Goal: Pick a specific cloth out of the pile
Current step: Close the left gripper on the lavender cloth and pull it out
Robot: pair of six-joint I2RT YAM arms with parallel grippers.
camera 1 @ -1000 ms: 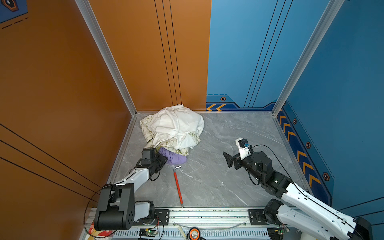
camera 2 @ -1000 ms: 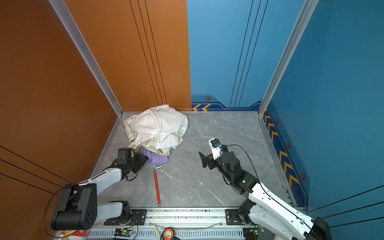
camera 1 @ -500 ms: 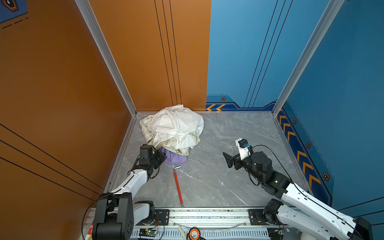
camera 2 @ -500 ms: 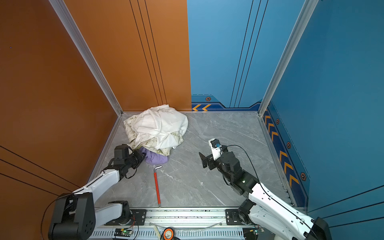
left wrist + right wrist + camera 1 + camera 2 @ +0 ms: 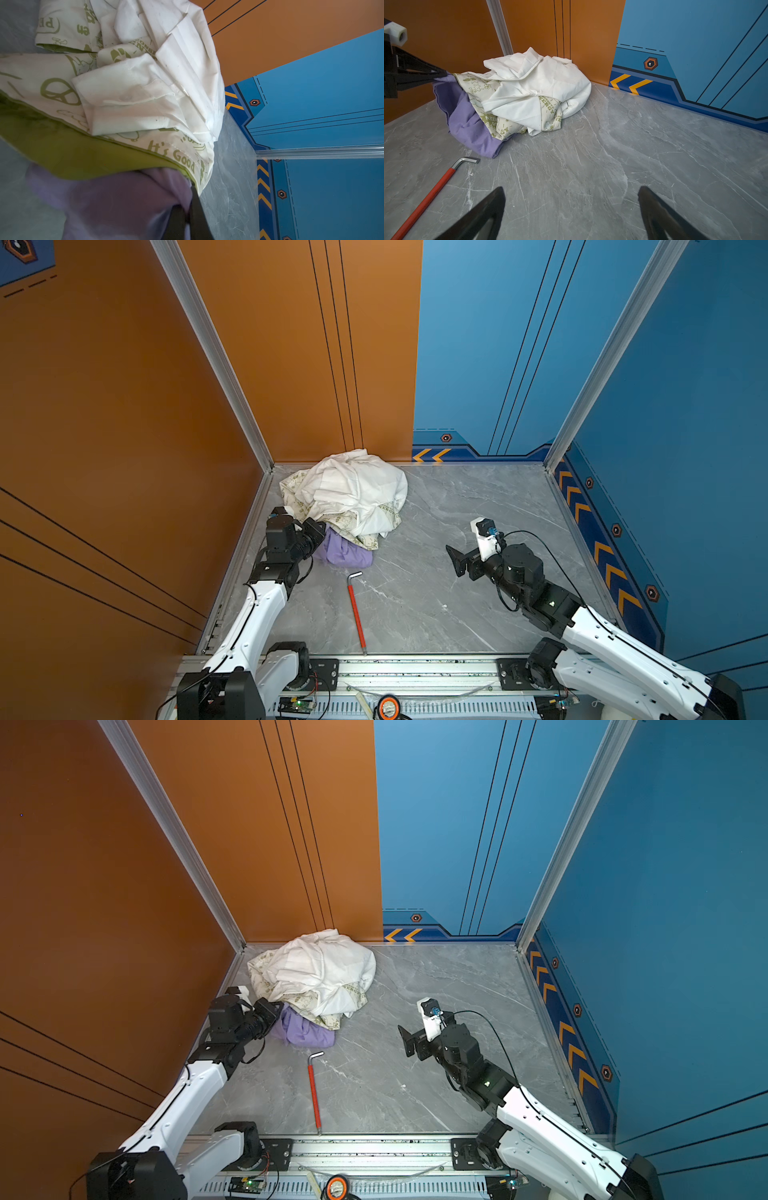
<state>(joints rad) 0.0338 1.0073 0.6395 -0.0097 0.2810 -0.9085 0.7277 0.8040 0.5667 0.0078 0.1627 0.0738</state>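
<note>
One lilac cloth [image 5: 467, 124] | pinched in left claw [image 5: 444, 74], beneath pile [image 5: 533, 83] | right claw [image 5: 571, 188] spread, well apart

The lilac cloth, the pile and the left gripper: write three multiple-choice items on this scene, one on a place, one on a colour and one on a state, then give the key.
1. Where is the lilac cloth relative to the pile?
A. Spread on top of it.
B. Under its near edge, partly showing.
C. Apart from it, by the blue wall.

2. What colour is the hex key handle?
A. Red.
B. Blue.
C. Green.

3. What is the state of the left gripper?
A. Open above the pile.
B. Shut on the hex key.
C. Shut on the lilac cloth.

Key:
1 B: lilac fabric sticks out from beneath the pile's near edge.
2 A: the long shaft is red and the bent end is bare metal.
3 C: the right wrist view shows its jaws closed on lilac fabric.
</note>
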